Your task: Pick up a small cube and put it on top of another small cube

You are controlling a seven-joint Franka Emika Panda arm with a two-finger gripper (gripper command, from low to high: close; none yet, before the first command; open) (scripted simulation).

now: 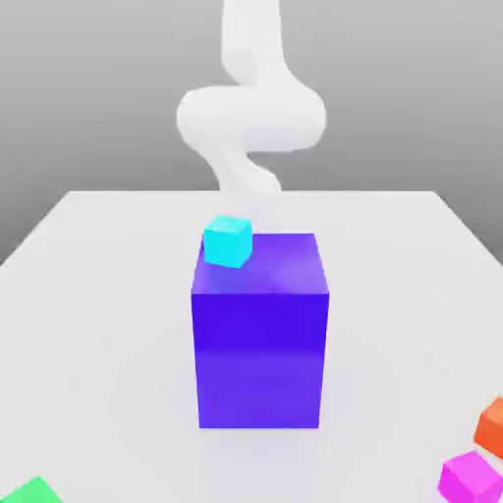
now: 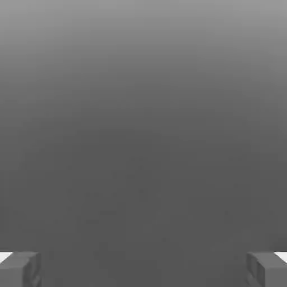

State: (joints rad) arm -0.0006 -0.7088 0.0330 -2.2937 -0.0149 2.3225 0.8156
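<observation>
The small cube (image 1: pixel 470 477), bright magenta-pink, lies on the white table near the front edge at the exterior view's right. My gripper (image 2: pixel 143 270) is open in the hand view. Its two grey fingertips (image 2: pixel 19 269) stand far apart with nothing between them, against a plain grey background. The white arm (image 1: pixel 251 118) rises at the back of the table, behind the big blue-violet block (image 1: pixel 260 344).
A cyan cube (image 1: pixel 228 242) shows at the block's upper back left corner; I cannot tell whether it rests on it. An orange cube (image 1: pixel 491 424) lies just behind the magenta one. A green cube (image 1: pixel 34 490) sits at the front left.
</observation>
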